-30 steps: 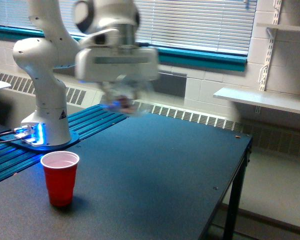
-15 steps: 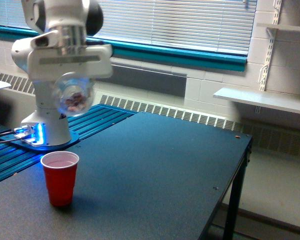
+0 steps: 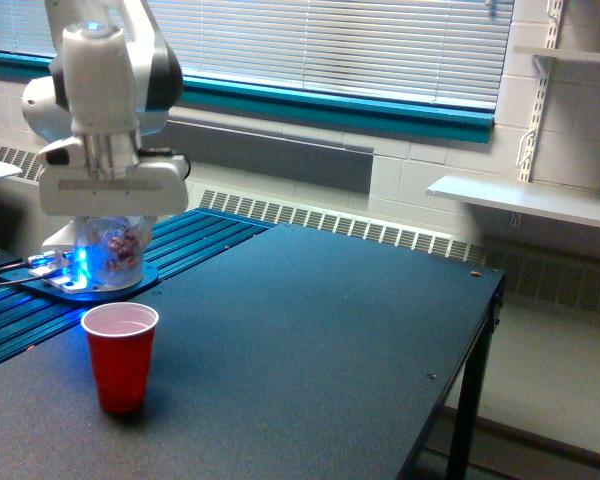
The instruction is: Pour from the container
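Step in hand, as I read it: lining up for the pour, not pouring yet. Arm hangs w/ gripper (image 3: 113, 222) pointing sideways, jaws clenched on the clear container (image 3: 113, 250). Container sits right under the jaws, roughly upright, small reddish bits visible inside; blue glow from the arm base (image 3: 85, 280) shines through it, so its exact outline is hard to tell. It's in the air, off the worktop (image 3: 310, 340).

Red cup (image 3: 121, 355) stands on the worktop below the jaws, mouth open, looks empty. Nothing falling between container and cup. Whether the container is exactly over the cup mouth or a bit behind it, can't tell from this one view.

Next move, my guess: tip the container by rotating the wrist so its lip drops toward the cup mouth. Needs the lip centred over the cup first; the cup is light and free-standing, so a low swing could knock it. Bits are loose solids, so a slow tilt should keep them from scattering.

Vs earlier: 1 s ago the gripper was high, toward the exterior view's right of the cup, blurred w/ motion. 0.5 s ago it was nearer the cup, container turned so its round end faced the camera. Now it's at about the same height, just above the cup, container upright-ish again. Cup hasn't moved.
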`<state>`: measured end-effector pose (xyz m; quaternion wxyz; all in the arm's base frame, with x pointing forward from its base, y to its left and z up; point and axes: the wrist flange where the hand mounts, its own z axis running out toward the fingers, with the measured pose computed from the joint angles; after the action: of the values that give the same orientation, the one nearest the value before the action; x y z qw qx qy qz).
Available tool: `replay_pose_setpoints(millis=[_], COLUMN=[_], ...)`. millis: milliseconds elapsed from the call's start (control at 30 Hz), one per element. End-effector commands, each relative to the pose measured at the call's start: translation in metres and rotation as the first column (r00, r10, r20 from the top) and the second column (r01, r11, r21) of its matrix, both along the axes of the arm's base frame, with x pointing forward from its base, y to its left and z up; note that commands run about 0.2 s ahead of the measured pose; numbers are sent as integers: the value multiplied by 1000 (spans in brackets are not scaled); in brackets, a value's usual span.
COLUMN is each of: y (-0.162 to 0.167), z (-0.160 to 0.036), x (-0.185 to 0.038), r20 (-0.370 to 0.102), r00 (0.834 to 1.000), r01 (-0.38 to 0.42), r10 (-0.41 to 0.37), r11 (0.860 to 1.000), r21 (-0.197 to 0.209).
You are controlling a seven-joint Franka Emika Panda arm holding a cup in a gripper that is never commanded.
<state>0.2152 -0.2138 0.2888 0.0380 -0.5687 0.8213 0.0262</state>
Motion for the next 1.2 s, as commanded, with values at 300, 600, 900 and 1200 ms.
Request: replay_pose_setpoints(millis=[300, 600, 900, 1200], y=[-9, -2, 12, 18], z=[-1, -3, -16, -27], x=[-26, -25, -13, -5], r20=[-38, -74, -119, -132], r00=[972, 959, 956, 954], r01=[233, 278, 278, 281], r10=[-232, -274, -268, -269], r11=[972, 959, 958, 956], r21=[37, 50, 73, 83])
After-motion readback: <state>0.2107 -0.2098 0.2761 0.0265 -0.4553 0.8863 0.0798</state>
